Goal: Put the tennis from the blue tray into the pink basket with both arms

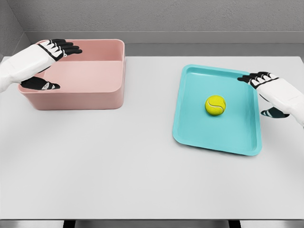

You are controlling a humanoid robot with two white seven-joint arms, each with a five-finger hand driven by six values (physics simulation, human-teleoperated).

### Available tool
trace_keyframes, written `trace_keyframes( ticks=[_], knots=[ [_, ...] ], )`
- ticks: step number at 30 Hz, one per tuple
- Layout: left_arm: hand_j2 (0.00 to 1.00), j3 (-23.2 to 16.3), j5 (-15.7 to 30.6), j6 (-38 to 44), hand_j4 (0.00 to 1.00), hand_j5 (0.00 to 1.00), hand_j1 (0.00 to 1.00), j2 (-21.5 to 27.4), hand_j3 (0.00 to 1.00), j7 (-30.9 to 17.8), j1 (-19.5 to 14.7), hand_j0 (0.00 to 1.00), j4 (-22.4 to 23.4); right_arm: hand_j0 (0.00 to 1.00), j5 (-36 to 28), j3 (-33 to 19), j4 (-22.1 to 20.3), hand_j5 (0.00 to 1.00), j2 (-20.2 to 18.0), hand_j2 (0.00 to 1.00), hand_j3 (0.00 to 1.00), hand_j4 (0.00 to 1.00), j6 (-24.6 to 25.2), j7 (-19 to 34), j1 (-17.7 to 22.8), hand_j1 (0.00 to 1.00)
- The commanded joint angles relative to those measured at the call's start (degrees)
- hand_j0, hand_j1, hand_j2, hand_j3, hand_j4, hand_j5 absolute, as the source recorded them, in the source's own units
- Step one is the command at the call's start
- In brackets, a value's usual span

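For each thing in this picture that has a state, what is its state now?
Yellow-green tennis ball: lying in the tray, untouched.
Flat turquoise plastic tray: on the table, holding the ball.
Pink rectangular plastic basket: upright, empty.
Left hand: open, above the basket.
Right hand: open, at the tray's right edge.

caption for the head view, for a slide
Tennis ball sits in the blue tray; open left robot hand over the pink basket, open right robot hand at the tray's edge.

No text, label, brand, number or sign can be read anywhere: the tennis ball (215, 105), the blue tray (190, 133), the pink basket (76, 100) and the bench (142, 180) all show plain, unmarked surfaces.
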Motion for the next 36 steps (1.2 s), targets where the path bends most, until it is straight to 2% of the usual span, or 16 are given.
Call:
trace_keyframes(
  ticks=[1, 4, 6, 7, 9, 10, 11, 16, 20, 23, 24, 33, 36],
  knots=[
    [1.00, 0.0, 0.4, 0.0, 1.00, 1.00, 1.00, 0.1, 1.00, 0.0, 0.0, 1.00, 0.0, 1.00, 0.0, 0.0, -0.1, 1.00, -0.1, 1.00, 1.00, 1.00, 0.0, 0.1, 0.0, 1.00],
    [1.00, 0.0, 0.4, 0.0, 1.00, 1.00, 1.00, 0.1, 1.00, 0.0, 0.0, 1.00, 0.0, 1.00, -0.2, 0.0, 0.1, 1.00, 0.0, 1.00, 1.00, 1.00, 0.7, 0.3, -0.4, 1.00],
    [1.00, 0.0, 0.3, 0.0, 1.00, 1.00, 1.00, 0.1, 1.00, 0.0, 0.0, 1.00, 0.0, 1.00, -0.5, 1.8, 1.8, 1.00, 0.8, 1.00, 1.00, 1.00, 0.9, 0.3, -3.0, 1.00],
    [1.00, 0.0, -0.1, 0.0, 1.00, 1.00, 1.00, 0.1, 1.00, 0.0, 0.0, 1.00, 0.0, 1.00, -0.5, 3.2, 2.1, 1.00, 1.0, 1.00, 1.00, 1.00, 0.9, 0.3, -4.0, 1.00],
    [1.00, 0.0, -0.2, 0.0, 1.00, 1.00, 1.00, 0.1, 1.00, 0.0, 0.0, 1.00, 0.0, 1.00, -0.5, 10.3, 3.4, 1.00, 2.6, 1.00, 1.00, 1.00, 1.0, 0.9, -8.5, 1.00],
    [1.00, 0.0, -0.2, 0.0, 1.00, 1.00, 1.00, 0.1, 1.00, -0.1, 0.0, 1.00, -0.1, 1.00, -0.5, 12.8, 3.9, 1.00, 3.2, 1.00, 1.00, 1.00, 1.6, 4.7, -10.8, 1.00],
    [1.00, 0.0, -0.2, 0.0, 1.00, 1.00, 1.00, 0.1, 1.00, 0.0, 0.0, 1.00, 0.0, 1.00, -0.6, 13.1, 3.9, 1.00, 4.2, 1.00, 1.00, 1.00, 1.6, 9.3, -12.2, 1.00],
    [1.00, 0.0, -0.2, 0.0, 1.00, 1.00, 1.00, 0.1, 1.00, 0.0, 0.0, 1.00, 0.0, 1.00, -0.6, 13.8, 3.8, 1.00, 5.8, 1.00, 1.00, 1.00, 1.6, 19.5, -15.5, 1.00],
    [1.00, 0.1, -0.2, 0.0, 1.00, 1.00, 1.00, 0.1, 1.00, 0.0, 0.0, 1.00, 0.1, 1.00, -0.8, 17.6, 4.0, 1.00, 8.1, 1.00, 1.00, 1.00, 4.0, 24.2, -20.9, 1.00],
    [1.00, 0.1, -0.2, 0.0, 1.00, 1.00, 1.00, 0.1, 1.00, 0.0, 0.0, 1.00, 0.3, 1.00, -0.8, 25.1, 8.9, 1.00, 12.1, 1.00, 1.00, 1.00, 4.2, 24.7, -26.9, 1.00],
    [1.00, 0.1, -0.3, 0.0, 1.00, 1.00, 1.00, 0.1, 1.00, 0.0, -0.1, 1.00, 0.3, 1.00, -0.8, 25.9, 10.1, 1.00, 12.6, 1.00, 1.00, 1.00, 4.2, 24.7, -27.2, 1.00],
    [1.00, 0.2, -0.7, 0.0, 1.00, 1.00, 1.00, 0.1, 1.00, 0.0, -0.2, 1.00, 0.5, 1.00, -1.3, 26.1, 10.1, 1.00, 12.6, 1.00, 1.00, 1.00, 4.7, 24.6, -27.3, 1.00],
    [1.00, 0.2, -0.7, 0.0, 1.00, 1.00, 1.00, 0.2, 1.00, 0.0, -0.2, 1.00, 0.5, 1.00, -1.3, 25.9, 10.1, 1.00, 12.6, 1.00, 1.00, 1.00, 5.8, 24.8, -29.0, 1.00]
  ],
)
